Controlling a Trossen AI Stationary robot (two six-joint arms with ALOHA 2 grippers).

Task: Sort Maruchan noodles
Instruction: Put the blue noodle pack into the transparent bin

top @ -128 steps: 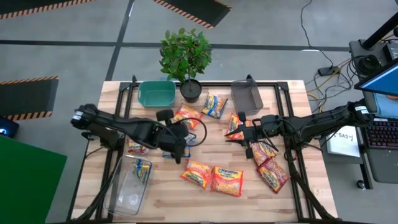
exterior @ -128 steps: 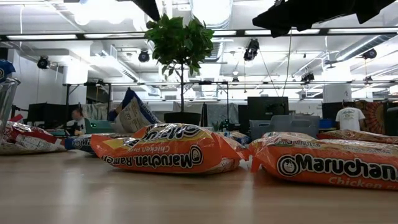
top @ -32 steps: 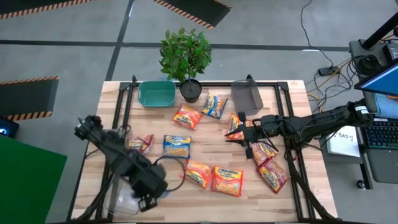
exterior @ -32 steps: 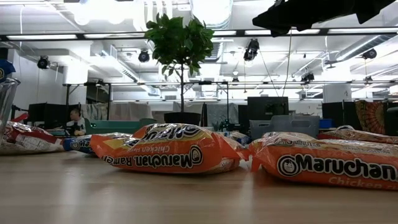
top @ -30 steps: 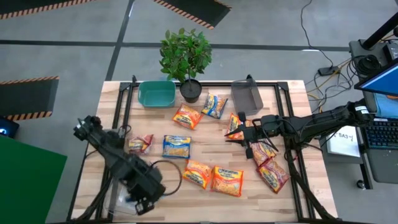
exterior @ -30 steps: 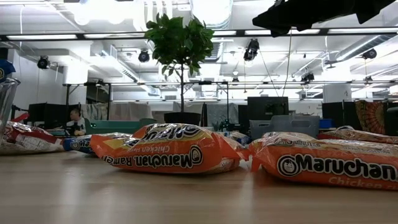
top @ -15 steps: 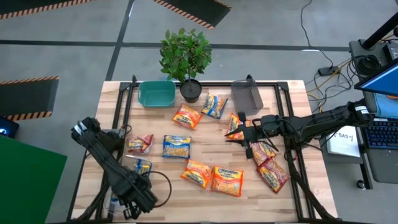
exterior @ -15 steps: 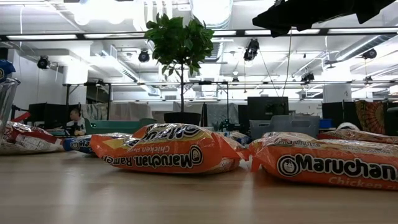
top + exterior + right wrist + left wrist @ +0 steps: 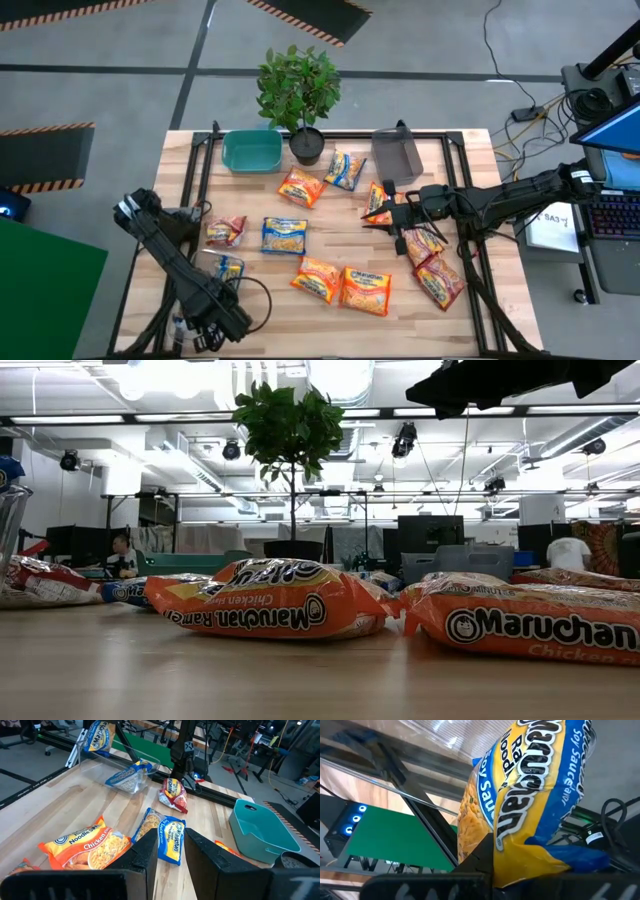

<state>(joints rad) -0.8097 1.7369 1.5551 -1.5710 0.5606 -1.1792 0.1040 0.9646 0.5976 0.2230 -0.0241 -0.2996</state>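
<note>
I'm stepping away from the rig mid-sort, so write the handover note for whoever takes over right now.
Left pincer: shut on a blue-and-yellow soy sauce packet, held over the clear bin at the table's left.
Right pincer: open, holding nothing, mid-table near the grey bin.
Done: one blue packet lies in the clear bin.
Left: the held packet is not yet dropped. Loose blue packets, orange packets and red packets lie on the table. No packet shows in the teal bin.

left gripper [image 9: 205, 335] clamped at near-left table corner; right gripper [image 9: 385, 213] parted, mid-right.
</note>
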